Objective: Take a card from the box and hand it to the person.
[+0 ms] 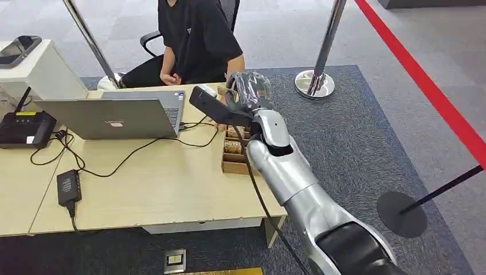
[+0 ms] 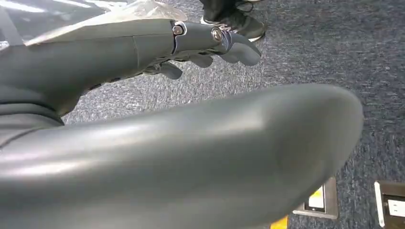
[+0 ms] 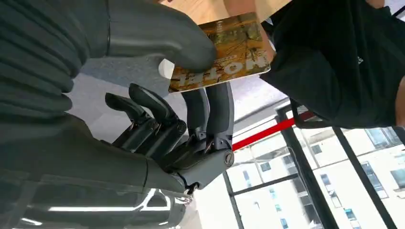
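head view, left to right. upper left of the frame: a dark phone point(image 1: 18, 49) is lying on a white cabinet point(image 1: 43, 71). left edge: a black device point(image 1: 24, 129) is sitting on the wooden counter point(image 1: 155, 183), cables trailing from it to a black power adapter point(image 1: 68, 187). left of centre: a grey laptop point(image 1: 114, 117) is standing open. top centre: a person point(image 1: 192, 43) in a black shirt is sitting in a chair behind the counter. centre: the wooden card box point(image 1: 234, 153) is resting near the counter's right edge, partly hidden by the silver right arm. just above it the right hand point(image 1: 247, 91) is reaching toward the person. upper right: a chrome stanchion point(image 1: 321, 57) is standing on grey carpet, a red barrier belt point(image 1: 435, 97) running beside it.

right wrist view: the right hand point(image 3: 157, 95) is pinching the card point(image 3: 224, 52), printed in yellow-brown, between thumb and fingers, holding it up just beside the person's black shirt point(image 3: 344, 62).

left wrist view: the left hand point(image 2: 191, 45) is hanging over blue carpet, fingers apart, holding nothing.
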